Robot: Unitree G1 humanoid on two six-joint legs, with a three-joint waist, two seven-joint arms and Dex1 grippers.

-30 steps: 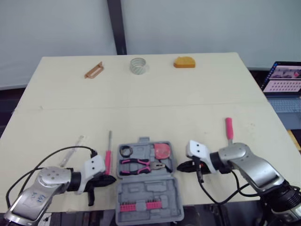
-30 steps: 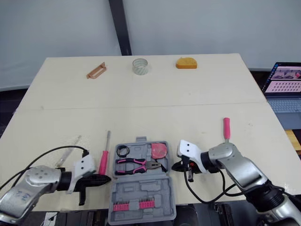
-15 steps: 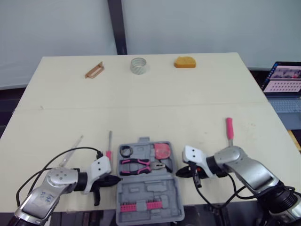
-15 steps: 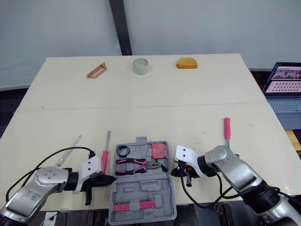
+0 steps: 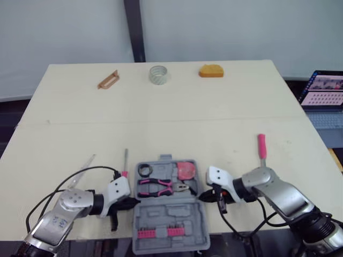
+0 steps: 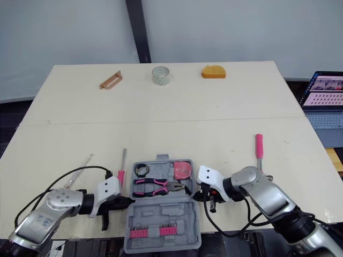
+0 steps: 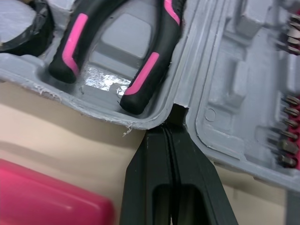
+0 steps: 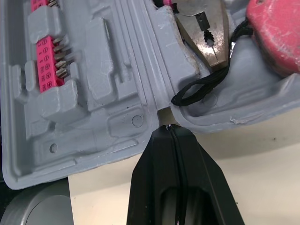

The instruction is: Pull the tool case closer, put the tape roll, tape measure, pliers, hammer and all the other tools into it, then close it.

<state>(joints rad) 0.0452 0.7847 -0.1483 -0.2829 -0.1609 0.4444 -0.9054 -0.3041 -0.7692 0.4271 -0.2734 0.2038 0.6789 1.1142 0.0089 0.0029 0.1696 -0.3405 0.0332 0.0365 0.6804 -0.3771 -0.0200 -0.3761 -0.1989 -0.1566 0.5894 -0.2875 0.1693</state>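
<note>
Wedges left gripper (image 7: 168,129) and right gripper (image 8: 168,127), each pinched flat and empty, into the hinge notches on the 2 sides of the open tool case (image 5: 171,215) at the near edge of the table (image 5: 161,123), likely for a square, even drag. Leaves tape roll (image 5: 158,74) at the far edge.

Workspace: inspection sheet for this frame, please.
Surface: pale table.
Job's things: tool case open, near edge, holding pliers, black tape roll, pink tape measure, bit set; pink screwdriver left of it, pink-handled tool right; clear tape roll at far edge.
Clutter: orange bread-slice-like piece at far edge; brown handle-like piece far left; clear strip near left.
Grippers: left gripper and right gripper shut, tips at the case's hinge ends.
Cables: black cables loop off both arms.
Surroundings: laptop right, dark post behind.
</note>
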